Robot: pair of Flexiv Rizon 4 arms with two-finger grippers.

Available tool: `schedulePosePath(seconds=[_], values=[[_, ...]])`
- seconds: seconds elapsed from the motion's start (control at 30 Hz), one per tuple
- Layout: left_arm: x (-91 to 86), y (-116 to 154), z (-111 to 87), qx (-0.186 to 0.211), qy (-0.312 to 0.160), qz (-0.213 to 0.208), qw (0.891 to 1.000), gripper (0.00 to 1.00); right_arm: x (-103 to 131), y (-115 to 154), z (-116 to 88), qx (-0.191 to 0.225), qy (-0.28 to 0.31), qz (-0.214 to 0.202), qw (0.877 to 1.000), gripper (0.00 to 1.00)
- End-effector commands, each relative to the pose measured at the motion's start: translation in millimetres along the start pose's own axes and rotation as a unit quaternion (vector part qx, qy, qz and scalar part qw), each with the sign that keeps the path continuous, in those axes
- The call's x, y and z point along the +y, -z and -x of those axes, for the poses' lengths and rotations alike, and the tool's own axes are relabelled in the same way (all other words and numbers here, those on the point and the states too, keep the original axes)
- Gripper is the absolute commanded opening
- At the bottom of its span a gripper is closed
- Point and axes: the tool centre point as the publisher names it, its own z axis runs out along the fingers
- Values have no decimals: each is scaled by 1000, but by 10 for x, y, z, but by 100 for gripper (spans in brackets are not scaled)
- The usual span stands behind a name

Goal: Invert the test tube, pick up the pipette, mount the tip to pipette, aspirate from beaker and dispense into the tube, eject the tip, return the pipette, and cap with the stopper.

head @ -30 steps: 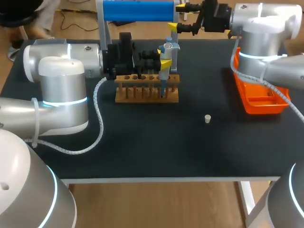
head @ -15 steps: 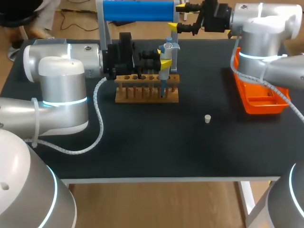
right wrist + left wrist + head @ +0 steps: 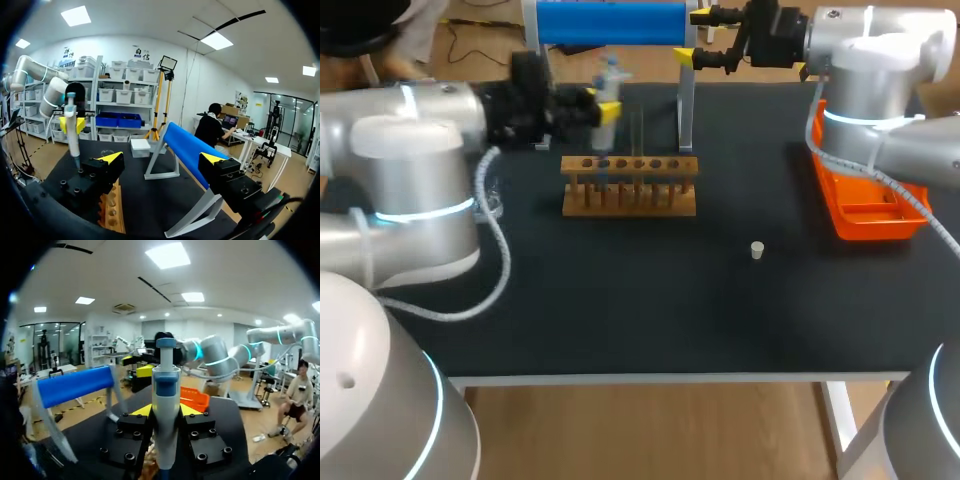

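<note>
My left gripper (image 3: 603, 103) is shut on the white and blue pipette (image 3: 608, 90), holding it upright above the left end of the wooden tube rack (image 3: 630, 187). In the left wrist view the pipette (image 3: 165, 410) stands between the yellow tips of my left gripper (image 3: 165, 413). A thin clear test tube (image 3: 639, 138) stands upright in the rack. The small white stopper (image 3: 757, 250) lies on the black table right of the rack. A clear beaker (image 3: 487, 197) sits left of the rack. My right gripper (image 3: 692, 37) hangs open and empty at the back, also seen as my right gripper (image 3: 161, 159).
A stand with a blue roller (image 3: 610, 22) rises behind the rack. An orange tray (image 3: 872, 210) lies at the right under my right arm. The rack (image 3: 112, 210) lies below my right gripper's fingers, with the held pipette (image 3: 73, 129) beyond it.
My left arm has swung left, carrying the pipette from the rack's right end to over its left end. The test tube now stands uncovered. My right arm has not moved.
</note>
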Motion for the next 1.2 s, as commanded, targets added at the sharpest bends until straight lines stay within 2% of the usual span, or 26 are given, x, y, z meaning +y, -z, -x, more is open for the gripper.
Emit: schedulePosePath(seconds=[0.03, 0.23, 0.5, 0.53, 0.67, 0.9, 1.2], values=[[-108, 366, 257, -33, 1, 29, 999, 0, 0, 8, 8, 1, 0, 0, 1000, 100], [-218, 432, 712, -90, 17, 63, 994, 0, 0, 8, 8, 1, 0, 0, 1000, 100], [-254, 317, 1138, -128, 46, 82, 987, 0, 0, 8, 8, 1, 0, 0, 1000, 100], [-240, 296, 1202, -143, 55, 86, 984, 0, 0, 8, 8, 1, 0, 0, 1000, 100], [-199, 249, 1362, -170, 67, 89, 979, 0, 0, 8, 8, 1, 0, 0, 1000, 100], [-175, 173, 1664, -233, 93, 103, 962, 0, 0, 8, 8, 1, 0, 0, 1000, 100], [-215, 4, 1929, -303, 93, 119, 941, 0, 0, 8, 8, 1, 0, 0, 1000, 100]])
